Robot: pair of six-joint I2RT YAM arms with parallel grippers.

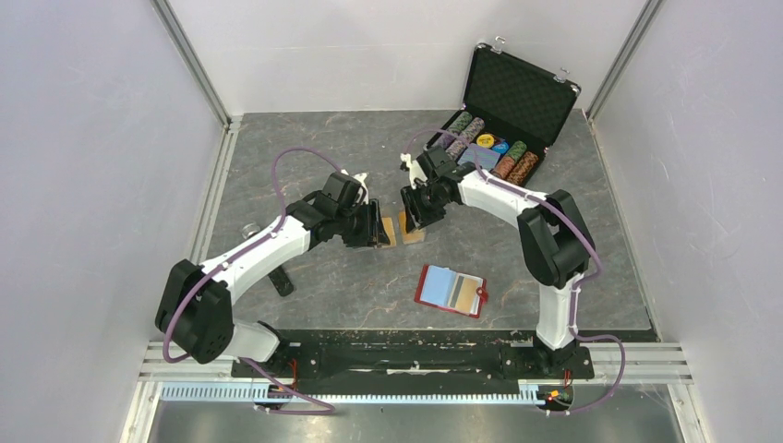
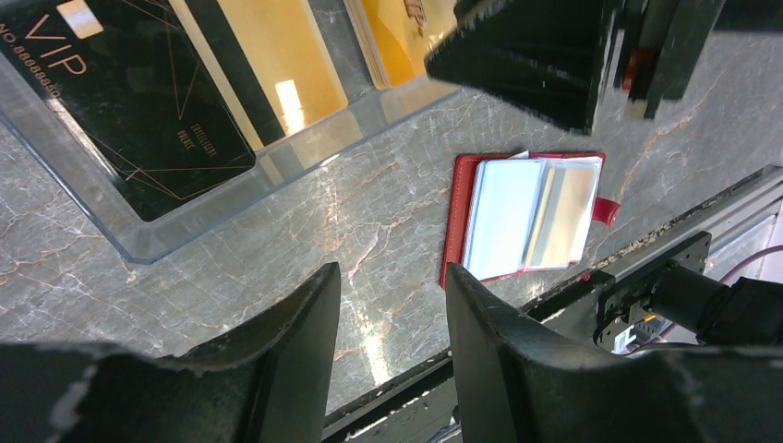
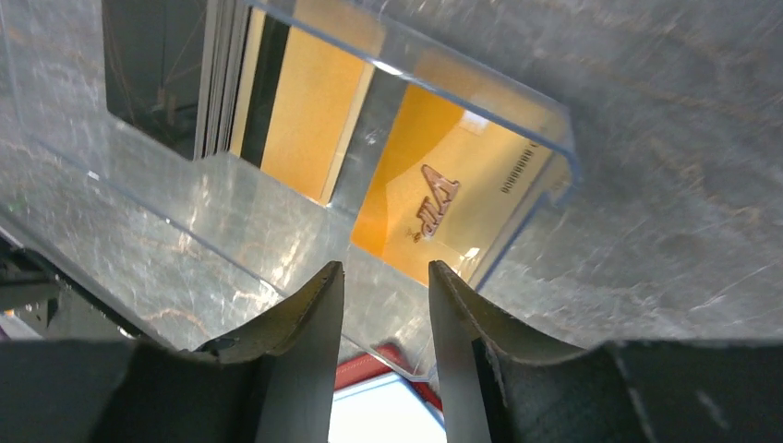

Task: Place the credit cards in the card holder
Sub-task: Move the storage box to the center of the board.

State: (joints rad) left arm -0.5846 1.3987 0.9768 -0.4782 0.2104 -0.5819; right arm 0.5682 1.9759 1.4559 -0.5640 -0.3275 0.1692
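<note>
The credit cards stand in a clear plastic tray (image 1: 399, 231) at mid-table. In the left wrist view it holds a black VIP card (image 2: 129, 101), a gold card (image 2: 277, 65) and an orange card (image 2: 402, 32). The right wrist view shows the orange VIP card (image 3: 452, 203), the gold card (image 3: 309, 101) and black cards (image 3: 152, 74). The red card holder (image 1: 451, 291) lies open in front, pale lining up (image 2: 526, 212). My left gripper (image 1: 377, 229) (image 2: 392, 277) is open and empty at the tray's left. My right gripper (image 1: 413, 217) (image 3: 385, 272) is open and empty just over the tray's right end.
An open black chip case (image 1: 503, 115) with poker chips stands at the back right. A small black piece (image 1: 281, 281) lies by the left arm and a small round metal thing (image 1: 249, 231) sits near the left wall. Walls close in on three sides.
</note>
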